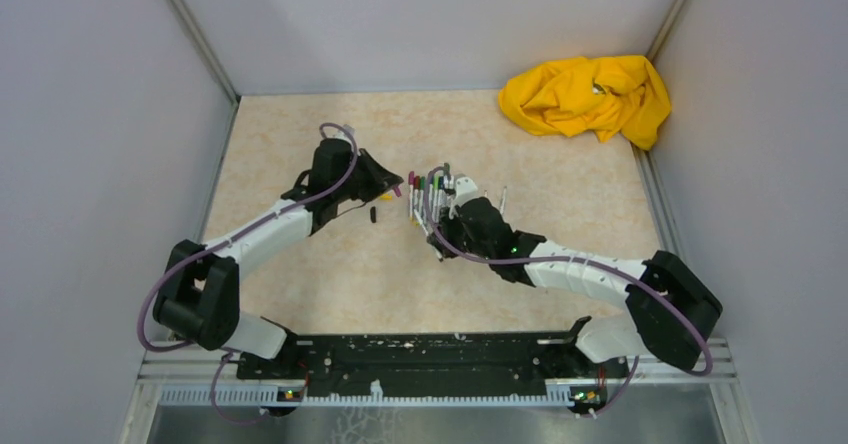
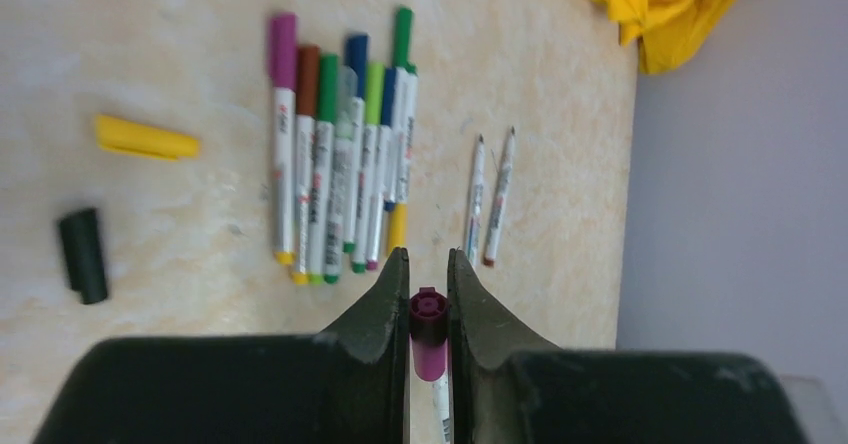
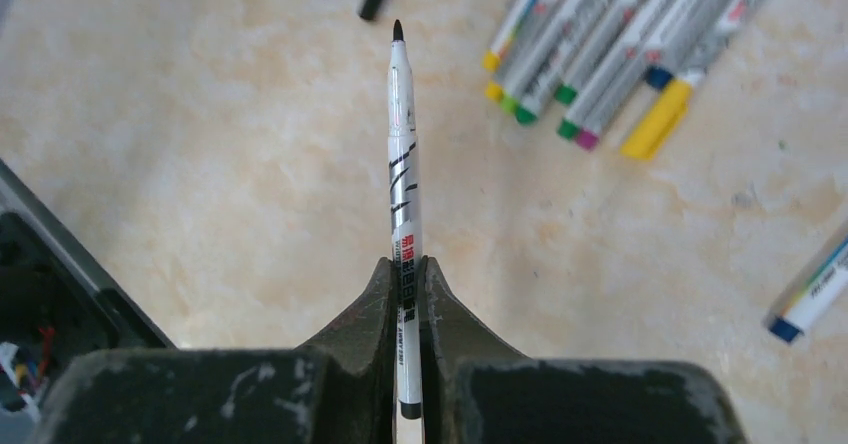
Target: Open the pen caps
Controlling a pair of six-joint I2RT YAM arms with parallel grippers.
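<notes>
Left wrist view: nearest the lens, the left gripper (image 2: 428, 259) is seen closed almost fully, its two fingers pinched on a magenta cap (image 2: 428, 329) whose round end faces outward. A short stretch of white barrel is visible behind the cap. Just beyond the fingertips, a row of capped pens (image 2: 340, 164) is laid side by side on the table (image 2: 150, 24), with the caps pointing away. To the right of the row, two uncapped pens (image 2: 490, 194) lie close together, set apart from it. On the left, a black cap (image 2: 83, 255) and, farther off, a yellow cap (image 2: 147, 138) are seen lying loose. The yellow cloth (image 2: 660, 4) is bunched at the far right corner.

From the right wrist, the right gripper (image 3: 407, 264) is shown clamped on a black-tipped pen (image 3: 402, 144), uncapped. It is gripped low on the barrel, with the tip pointing away.
</notes>
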